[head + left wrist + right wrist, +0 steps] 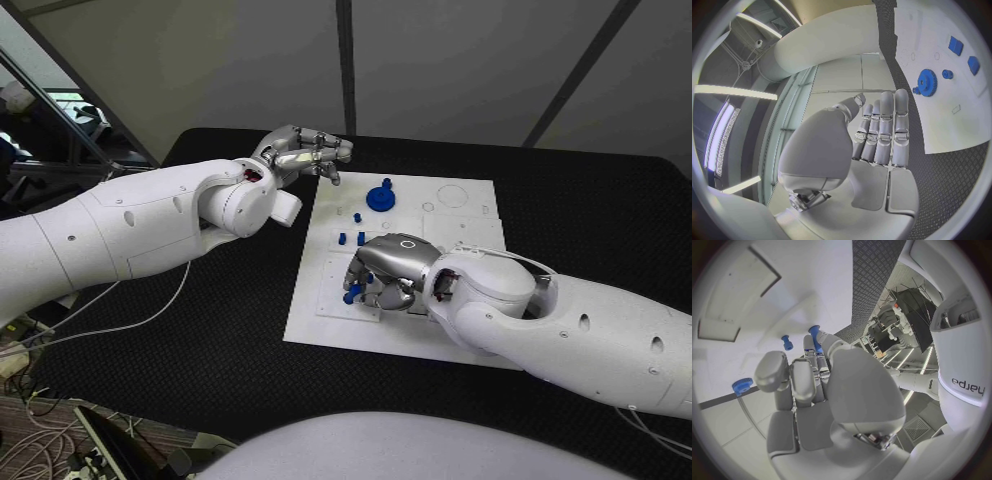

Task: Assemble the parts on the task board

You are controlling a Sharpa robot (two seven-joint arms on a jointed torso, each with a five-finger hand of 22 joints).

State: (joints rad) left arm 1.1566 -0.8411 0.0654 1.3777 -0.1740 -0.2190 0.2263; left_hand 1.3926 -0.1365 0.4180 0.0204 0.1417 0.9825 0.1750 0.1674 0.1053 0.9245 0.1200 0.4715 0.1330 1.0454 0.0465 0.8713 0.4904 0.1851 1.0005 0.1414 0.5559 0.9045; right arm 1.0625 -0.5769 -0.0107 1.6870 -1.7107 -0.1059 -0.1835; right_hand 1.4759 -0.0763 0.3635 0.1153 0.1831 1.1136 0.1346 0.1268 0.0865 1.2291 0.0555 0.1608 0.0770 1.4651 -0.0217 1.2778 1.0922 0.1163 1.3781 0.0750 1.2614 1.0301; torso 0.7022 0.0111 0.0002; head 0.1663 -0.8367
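The white task board (462, 215) lies in the middle of the black table. A blue gear (381, 196) stands near its far edge, seen also as the gear (927, 81) in the left wrist view. Small blue pegs (351, 238) stand near the board's middle. My right hand (387, 268) is low over the board's near left part, its fingers curled round a blue peg (351, 293). In the right wrist view this peg (815, 337) sits at the fingertips. My left hand (303, 152) hovers beyond the board's far left corner and holds nothing, fingers (886, 125) stretched out side by side.
A second blue peg (786, 342) stands on the board just past my right hand, and a blue gear (742, 385) sits farther off. Two blue blocks (955, 45) lie on the board. Black table (577, 200) surrounds the board on every side.
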